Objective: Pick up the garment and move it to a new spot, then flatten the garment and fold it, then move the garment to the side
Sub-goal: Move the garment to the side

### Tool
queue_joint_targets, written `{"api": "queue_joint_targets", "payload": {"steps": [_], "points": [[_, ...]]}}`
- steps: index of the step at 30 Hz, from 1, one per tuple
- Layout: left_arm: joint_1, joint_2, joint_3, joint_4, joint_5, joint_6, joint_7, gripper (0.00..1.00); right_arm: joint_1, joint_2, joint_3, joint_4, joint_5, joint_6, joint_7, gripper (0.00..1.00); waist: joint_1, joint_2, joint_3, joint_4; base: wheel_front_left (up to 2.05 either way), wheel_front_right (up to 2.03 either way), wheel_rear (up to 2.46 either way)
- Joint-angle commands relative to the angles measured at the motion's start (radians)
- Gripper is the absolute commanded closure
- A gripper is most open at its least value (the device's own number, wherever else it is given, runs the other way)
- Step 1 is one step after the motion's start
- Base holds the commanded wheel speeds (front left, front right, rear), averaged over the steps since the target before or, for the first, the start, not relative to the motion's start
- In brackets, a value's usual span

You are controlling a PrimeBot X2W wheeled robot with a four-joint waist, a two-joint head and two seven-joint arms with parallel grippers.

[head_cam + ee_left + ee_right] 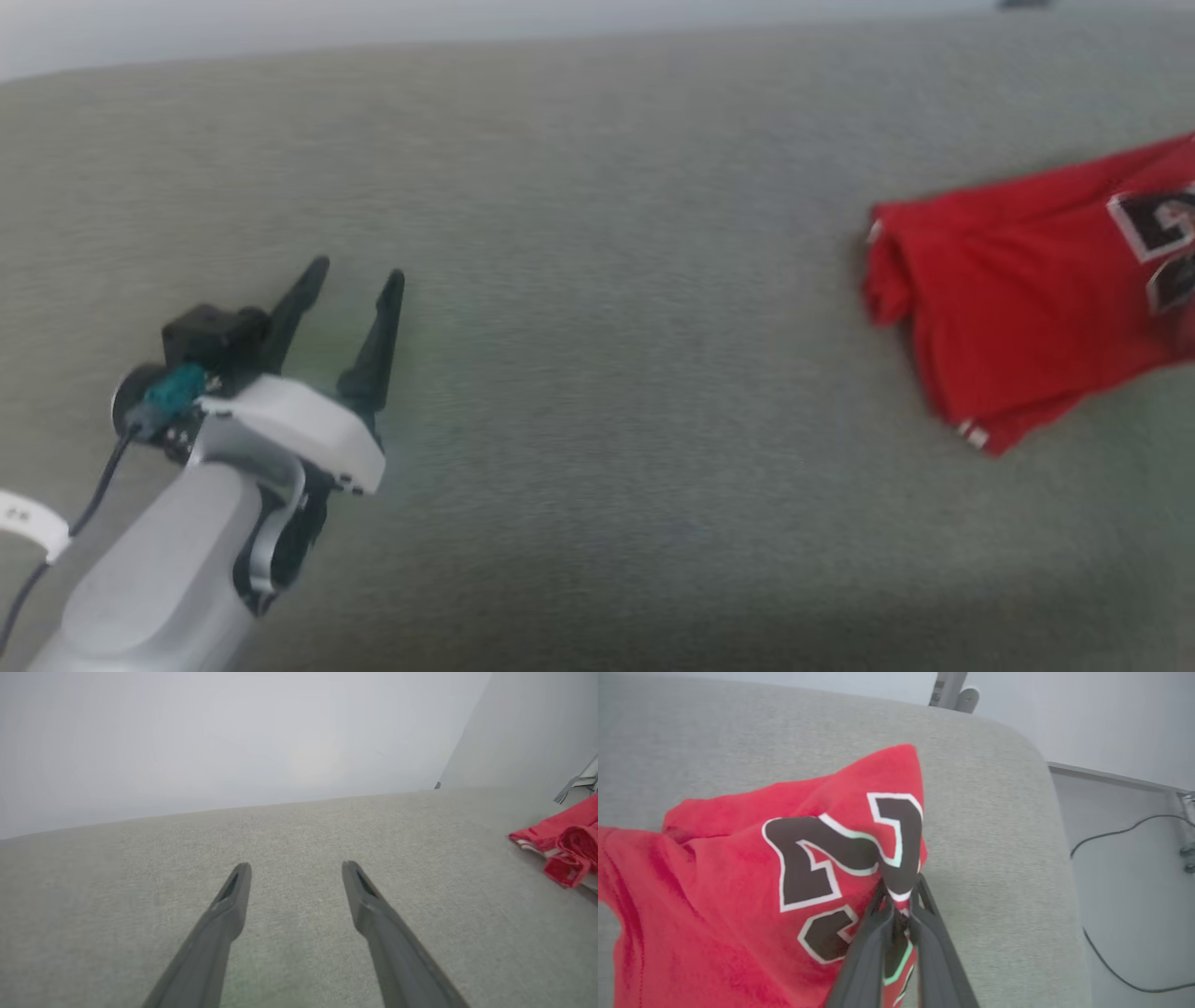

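Presently, the garment [1018, 308] sits at the right edge of the head view. It is a red shirt lying in loose folds on the grey fabric surface [607, 233]. Part of a dark, white-outlined numeral on it is cut off by the frame edge. This view is slightly blurred, so finer detail of the cloth cannot be read.

Right gripper [901, 891]: in the right wrist view it rises from the bottom centre with its two dark fingers drawn almost together. They pinch a fold of the garment at the dark numeral. Cloth is gathered between the fingers, and a red peak stands above them toward the upper centre. The rest of the shirt spreads to the left and lower left of that frame and rests on the surface. Past the surface's rounded edge, on the right, a thin dark cable [1111, 835] lies on a pale floor [1125, 896].

Left gripper [359, 271]: it is in the lower left of the head view, well apart from the garment. Its fingers are spread wide with nothing between them, over bare fabric. In the left wrist view the same two fingers rise from the bottom centre with a broad gap of grey fabric between them. The garment appears at the right edge at mid height, crumpled, with a strip of white trim beneath the red.
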Motion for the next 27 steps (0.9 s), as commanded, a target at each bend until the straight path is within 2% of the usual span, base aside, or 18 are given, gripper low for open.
{"api": "queue_joint_targets", "payload": {"steps": [1,8,13,19,27], "points": [[-0.024,-0.005,-0.004,0.005,0.009,-0.007,0.004,0.0,-0.027,-0.009,0.001,0.017,-0.012,-0.002,-0.019,1.0,0.0,0.0,0.051,-0.063,0.0,0.0,0.0],[-0.123,-0.026,-0.041,0.034,0.046,-0.032,0.027,0.0,-0.165,-0.042,0.021,0.161,-0.081,-0.002,-0.159,1.0,0.0,0.0,0.114,-0.147,0.0,0.0,0.0],[-0.185,-0.049,-0.068,0.062,0.067,-0.054,0.042,0.0,-0.246,-0.043,0.046,0.289,-0.139,-0.002,-0.258,1.0,0.0,0.0,0.149,-0.174,0.0,0.0,0.0],[-0.238,-0.066,-0.087,0.089,0.082,-0.074,0.048,0.0,-0.317,-0.004,0.071,0.454,-0.218,-0.002,-0.351,1.0,0.0,0.0,0.178,-0.174,0.0,0.0,0.0],[-0.271,-0.084,-0.099,0.119,0.08,-0.09,0.046,0.0,-0.381,0.066,0.072,0.68,-0.262,-0.002,-0.433,1.0,0.0,0.0,0.198,-0.139,0.0,0.0,0.0]]}}
